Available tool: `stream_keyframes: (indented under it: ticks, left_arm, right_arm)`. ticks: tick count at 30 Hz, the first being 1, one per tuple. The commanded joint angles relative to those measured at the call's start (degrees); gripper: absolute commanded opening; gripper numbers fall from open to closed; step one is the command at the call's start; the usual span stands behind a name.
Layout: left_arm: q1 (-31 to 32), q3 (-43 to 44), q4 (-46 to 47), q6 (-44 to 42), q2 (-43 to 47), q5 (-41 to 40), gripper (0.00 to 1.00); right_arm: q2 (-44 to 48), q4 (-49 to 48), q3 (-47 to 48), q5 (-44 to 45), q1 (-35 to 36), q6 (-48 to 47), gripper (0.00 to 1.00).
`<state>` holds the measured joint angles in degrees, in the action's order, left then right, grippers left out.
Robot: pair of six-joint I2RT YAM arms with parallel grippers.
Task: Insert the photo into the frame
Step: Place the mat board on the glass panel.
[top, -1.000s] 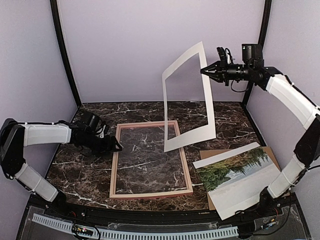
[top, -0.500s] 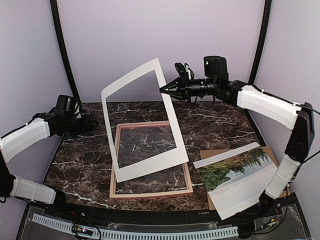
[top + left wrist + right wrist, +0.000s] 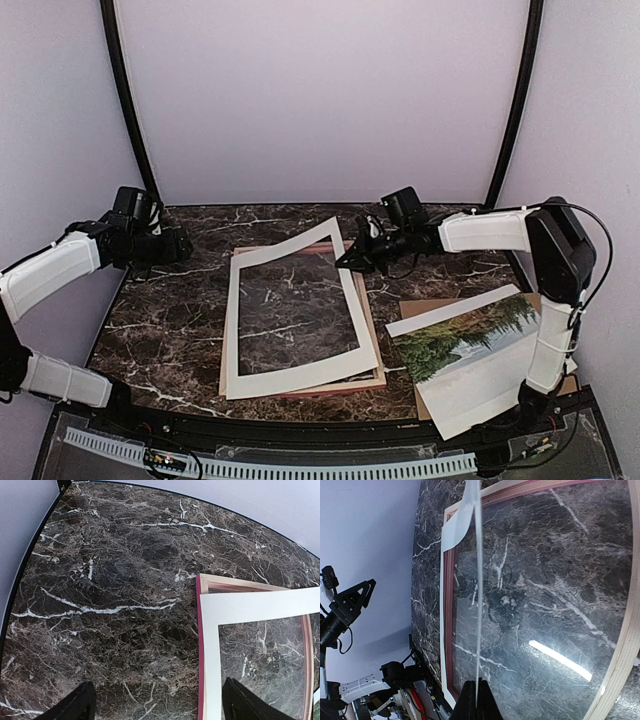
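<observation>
left to right, as you see it from the top camera: your left hand (image 3: 186, 246) hovers above the far left of the dark marbled surface (image 3: 165, 325), holding nothing; in the left wrist view its two fingers (image 3: 80, 706) stand wide apart over bare marble. at the middle lies the frame (image 3: 235, 585), flat on the surface, its pink-red rail and pale wooden edge showing at the far left corner. over the frame rests the white mat board (image 3: 233, 320), set askew, so that the marble shows through its window. your right hand (image 3: 347, 262) reaches in from the right and is closed tight on the mat board's right long edge, near the far corner; the right wrist view shows that edge as a thin line running up from between the pinched fingers, with the frame's glossy pane below it. whether the held edge touches the frame you cannot tell. furthest right, the photo (image 3: 470, 350) lies face up on the brown backing board (image 3: 543, 300), just beside the frame's near right corner and outside it
</observation>
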<state>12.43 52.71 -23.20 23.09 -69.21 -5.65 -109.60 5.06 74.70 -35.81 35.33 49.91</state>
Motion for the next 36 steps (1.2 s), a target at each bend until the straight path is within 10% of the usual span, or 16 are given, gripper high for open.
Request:
stream_keyframes:
  ticks: [1,36]
  left_arm:
    - [0.1,1.9,-0.6,-1.9,-1.7,2.8,0.91]
    - [0.1,1.6,1.7,-2.4,-4.0,9.0,0.98]
  right_arm:
    - [0.9,0.2,-0.5,3.2,-0.8,-3.7,0.0]
    - [-3.7,3.9,1.1,6.7,-1.0,-7.8,0.0]
